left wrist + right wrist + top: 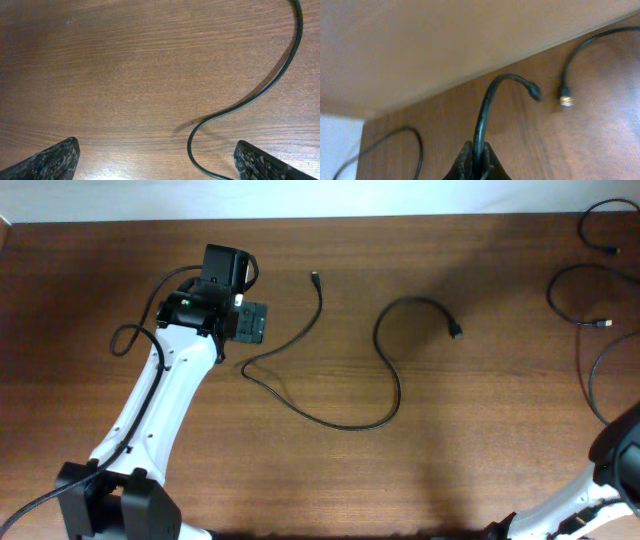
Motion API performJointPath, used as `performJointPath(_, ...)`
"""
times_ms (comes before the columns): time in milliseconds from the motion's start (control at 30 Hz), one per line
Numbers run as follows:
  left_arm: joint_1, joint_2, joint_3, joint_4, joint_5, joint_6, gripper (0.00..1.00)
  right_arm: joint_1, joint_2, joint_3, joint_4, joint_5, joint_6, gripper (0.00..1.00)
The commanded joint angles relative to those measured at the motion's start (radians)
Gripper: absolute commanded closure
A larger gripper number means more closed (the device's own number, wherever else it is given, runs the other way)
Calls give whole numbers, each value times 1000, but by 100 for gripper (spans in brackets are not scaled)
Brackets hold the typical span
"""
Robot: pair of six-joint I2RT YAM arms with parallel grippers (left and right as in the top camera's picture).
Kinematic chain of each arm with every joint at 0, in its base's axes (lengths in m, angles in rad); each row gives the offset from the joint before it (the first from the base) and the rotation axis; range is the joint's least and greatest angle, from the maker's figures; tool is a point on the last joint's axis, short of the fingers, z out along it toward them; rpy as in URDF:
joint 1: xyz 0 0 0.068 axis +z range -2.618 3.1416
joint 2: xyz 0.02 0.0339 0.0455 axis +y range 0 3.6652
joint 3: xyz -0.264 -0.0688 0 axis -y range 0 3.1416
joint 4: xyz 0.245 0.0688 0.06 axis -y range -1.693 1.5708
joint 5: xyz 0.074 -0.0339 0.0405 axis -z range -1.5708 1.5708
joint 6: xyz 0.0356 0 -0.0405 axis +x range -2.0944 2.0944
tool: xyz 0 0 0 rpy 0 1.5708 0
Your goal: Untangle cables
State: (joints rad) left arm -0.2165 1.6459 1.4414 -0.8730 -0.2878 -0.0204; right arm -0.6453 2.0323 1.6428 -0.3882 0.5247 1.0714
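Untangling: judged nearly done. Saw thin black flexible cables lying apart on brown wood-grain table: one long curve mid-table, others looped near right edge, probably unfinished. Found left gripper spread wide, empty, over that curve, right gripper clenched on one cable.

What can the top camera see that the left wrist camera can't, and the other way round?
Only overhead: the left forearm and wrist, both plug ends of the long cable, and more cables at the right edge. Only left wrist: the left gripper, wide open, close up. Both: the long cable curving over the wooden table.
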Motion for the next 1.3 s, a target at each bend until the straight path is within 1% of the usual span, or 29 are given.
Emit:
performJointPath(0, 6, 2, -3, -2, -8, -10, 1, 52, 99, 13, 19, -65, -47, 96)
performJointPath(100, 6, 2, -3, -8, -8, -10, 1, 69, 182, 13, -2, -47, -72, 96)
performJointPath(167, 6, 2, -3, -11, -8, -10, 1, 62, 200, 12, -26, -38, -74, 96)
performJointPath(200, 6, 2, -3, -11, -8, -10, 1, 57, 200, 13, -23, -40, -90, 69)
performJointPath(233, 6, 2, -3, -11, -8, -10, 1, 55, 199, 16, -12, -43, -137, 17)
performJointPath(267, 6, 2, -3, -11, -8, -10, 1, 54, 199, 23, -12, -43, -192, 8)
performJointPath(300, 6, 2, -3, -11, -8, -10, 1, 56, 196, 41, -24, -43, -284, 1)
performJointPath(333, 6, 2, -3, -11, -8, -10, 1, 63, 181, 74, -63, -42, -407, 1)
performJointPath(367, 6, 2, -3, -11, -8, -10, 1, 74, 159, 114, -111, -43, -490, 1)
performJointPath(433, 6, 2, -3, -11, -8, -10, 1, 90, 109, 186, -236, -58, -583, 1)
performJointPath(467, 6, 2, -3, -11, -8, -10, 1, 95, 90, 217, -314, -123, -754, 1)
performJointPath(500, 6, 2, -3, -11, -8, -10, 1, 95, 88, 220, -357, -128, -853, 1)
performJointPath(533, 6, 2, -3, -11, -8, -10, 1, 93, 89, 219, -391, -113, -880, 1)
performJointPath(567, 6, 2, -3, -11, -8, -10, 1, 81, 91, 206, -451, -63, -766, 1)
performJointPath(633, 6, 2, -3, -15, -24, -10, 1, 47, 91, 206, -579, -34, -433, 1)
performJointPath(700, 6, 2, -3, -23, -35, -9, 1, 22, 91, 206, -647, -47, -224, 1)
performJointPath(733, 6, 2, -3, -31, -60, -9, 1, 1, 91, 206, -728, -40, 23, 1)
performJointPath(767, 6, 2, -3, -35, -72, -10, 1, -11, 91, 206, -794, -19, 159, 1)
performJointPath(800, 6, 2, -3, -40, -80, -9, 1, -24, 91, 206, -837, 0, 236, 1)
performJointPath(833, 6, 2, -3, -41, -78, -10, 1, -49, 91, 206, -880, 39, 277, 1)
performJointPath(900, 6, 2, -3, -39, -75, -10, 1, -98, 91, 206, -893, 48, 276, 1)
performJointPath(1200, 6, 2, -3, -42, -75, -10, 1, -343, 95, 206, -834, 45, 269, 0)
performJointPath(1267, 6, 2, -3, -42, -75, -10, 1, -368, 116, 206, -823, 44, 269, 4)
